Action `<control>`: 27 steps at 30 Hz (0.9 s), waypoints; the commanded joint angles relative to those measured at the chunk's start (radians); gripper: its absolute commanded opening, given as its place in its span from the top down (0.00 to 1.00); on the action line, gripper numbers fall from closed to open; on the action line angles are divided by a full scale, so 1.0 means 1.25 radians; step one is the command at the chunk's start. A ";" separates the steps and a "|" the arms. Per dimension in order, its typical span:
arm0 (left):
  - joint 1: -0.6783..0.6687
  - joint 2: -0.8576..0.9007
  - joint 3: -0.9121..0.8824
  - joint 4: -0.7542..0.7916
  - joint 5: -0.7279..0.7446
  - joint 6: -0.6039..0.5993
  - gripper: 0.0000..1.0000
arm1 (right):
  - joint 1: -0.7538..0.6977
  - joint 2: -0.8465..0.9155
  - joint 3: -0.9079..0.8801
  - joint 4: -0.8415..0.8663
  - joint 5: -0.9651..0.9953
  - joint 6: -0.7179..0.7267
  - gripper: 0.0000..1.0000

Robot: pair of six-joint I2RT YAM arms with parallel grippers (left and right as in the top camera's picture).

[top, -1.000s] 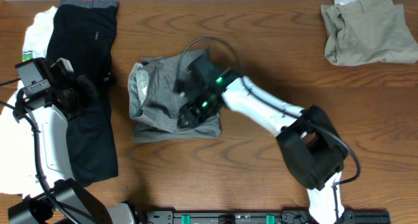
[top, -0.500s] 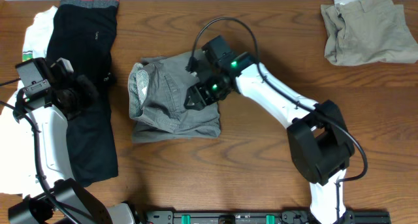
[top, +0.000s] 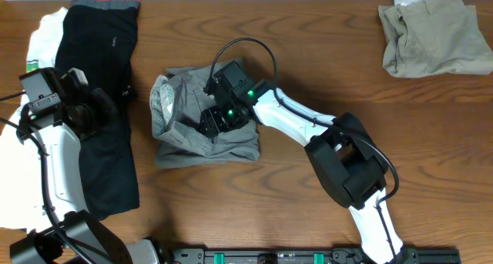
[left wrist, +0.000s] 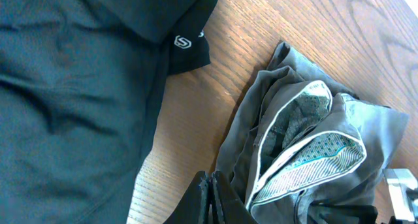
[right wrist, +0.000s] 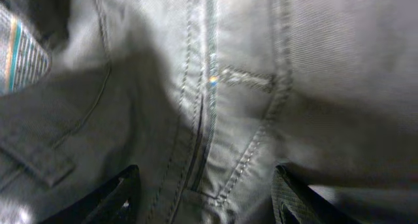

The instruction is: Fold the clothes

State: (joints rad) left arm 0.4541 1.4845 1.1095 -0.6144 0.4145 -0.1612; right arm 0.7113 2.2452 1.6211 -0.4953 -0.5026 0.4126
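The mid-grey woven shorts point(top: 181, 133) lie bunched at the table's middle, their patterned pocket lining point(left wrist: 307, 159) turned out. My right gripper point(top: 218, 119) is open and pressed down onto them; its fingers point(right wrist: 297, 198) stand wide apart over a seam of the grey cloth point(right wrist: 261, 87). My left gripper point(top: 104, 110) is shut and empty, over the edge of the black trousers point(top: 100, 87), left of the shorts; its fingertips point(left wrist: 212, 194) are pressed together. The white T-shirt point(top: 42, 29) lies under the trousers. The khaki-beige shorts point(top: 433, 33) lie folded at the far right.
The trousers' red-grey waistband point(top: 104, 2) is at the table's far edge. Bare wood point(left wrist: 196, 113) separates the trousers from the grey shorts. The right arm point(top: 308, 129) stretches across the table's middle from the front right.
My right gripper has come down onto the grey shorts. The left arm has not moved.
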 commanded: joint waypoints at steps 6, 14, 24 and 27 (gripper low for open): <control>-0.002 0.008 -0.010 -0.005 -0.006 -0.008 0.94 | -0.098 0.023 0.017 0.006 0.139 0.089 0.37; -0.021 0.010 -0.019 -0.004 -0.006 -0.008 0.94 | -0.219 0.023 0.017 -0.016 0.124 0.078 0.37; -0.088 0.049 -0.021 0.023 -0.007 -0.008 0.94 | -0.303 0.023 0.039 -0.114 0.265 -0.009 0.34; -0.103 0.073 -0.021 0.023 -0.007 -0.008 0.94 | -0.333 0.021 0.045 -0.129 0.274 -0.021 0.35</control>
State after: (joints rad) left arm 0.3408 1.5463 1.0950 -0.5865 0.4118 -0.1612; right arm 0.3489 2.2452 1.6730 -0.6361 -0.2752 0.4282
